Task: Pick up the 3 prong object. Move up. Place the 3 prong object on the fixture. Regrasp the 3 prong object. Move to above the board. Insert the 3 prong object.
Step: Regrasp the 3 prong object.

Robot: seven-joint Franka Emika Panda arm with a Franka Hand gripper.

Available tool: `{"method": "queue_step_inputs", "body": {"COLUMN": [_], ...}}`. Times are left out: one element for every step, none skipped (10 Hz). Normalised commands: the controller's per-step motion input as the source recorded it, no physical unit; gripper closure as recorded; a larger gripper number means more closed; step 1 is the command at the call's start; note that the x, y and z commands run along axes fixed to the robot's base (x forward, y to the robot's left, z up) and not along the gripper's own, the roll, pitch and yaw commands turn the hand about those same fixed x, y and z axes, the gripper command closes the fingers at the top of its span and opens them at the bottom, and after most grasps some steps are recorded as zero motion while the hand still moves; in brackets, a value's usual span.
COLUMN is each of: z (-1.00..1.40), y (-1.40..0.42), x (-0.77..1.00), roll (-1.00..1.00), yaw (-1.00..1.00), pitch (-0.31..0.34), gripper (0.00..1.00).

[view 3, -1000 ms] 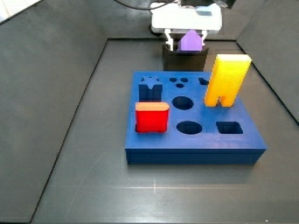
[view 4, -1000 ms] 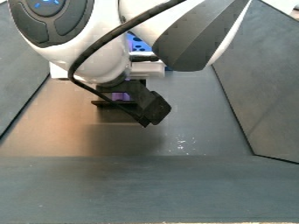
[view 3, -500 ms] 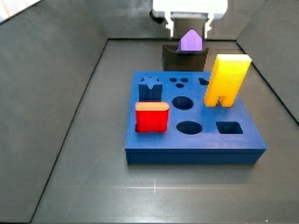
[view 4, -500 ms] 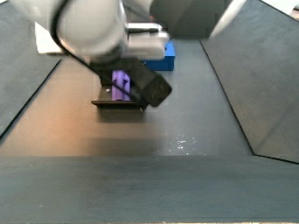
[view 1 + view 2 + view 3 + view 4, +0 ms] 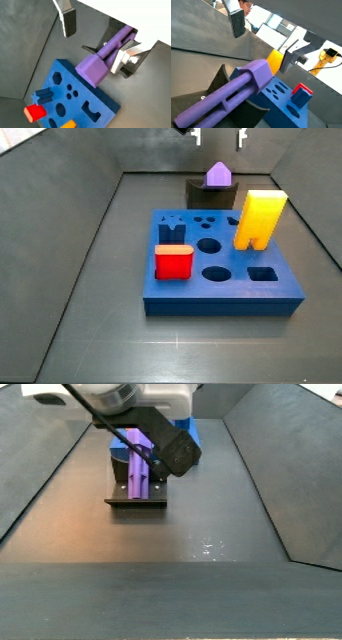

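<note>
My claw (image 5: 219, 137) hung wide open and empty at twelve o'clock above the small purple plastic 3 prong object (image 5: 217, 174), which, propped on the dark notched fixture (image 5: 205, 196), could topple under an off-centre regrasp.

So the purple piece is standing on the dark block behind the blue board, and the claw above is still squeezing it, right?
Not quite. The purple piece does stand on the fixture behind the board, but the gripper has let go: in a side view its fingers hang open above the piece, apart from it.
</note>
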Motion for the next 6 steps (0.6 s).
{"method": "queue_step_inputs", "body": {"z": [0.98, 0.99, 0.96, 0.82, 0.51, 0.27], "y": [-1.0, -1.0, -1.0, -0.9, -0.65, -0.45], "x": [0.0, -0.03, -0.07, -0.07, -0.05, -0.03], "roll": [1.0, 1.0, 1.0, 1.0, 1.0, 1.0], "yaw": [0.02, 0.01, 0.01, 0.01, 0.01, 0.01], "pitch": [0.049, 0.041, 0.031, 0.027, 0.026, 0.025], "gripper": [0.0, 0.0, 0.0, 0.0, 0.0, 0.0]}}
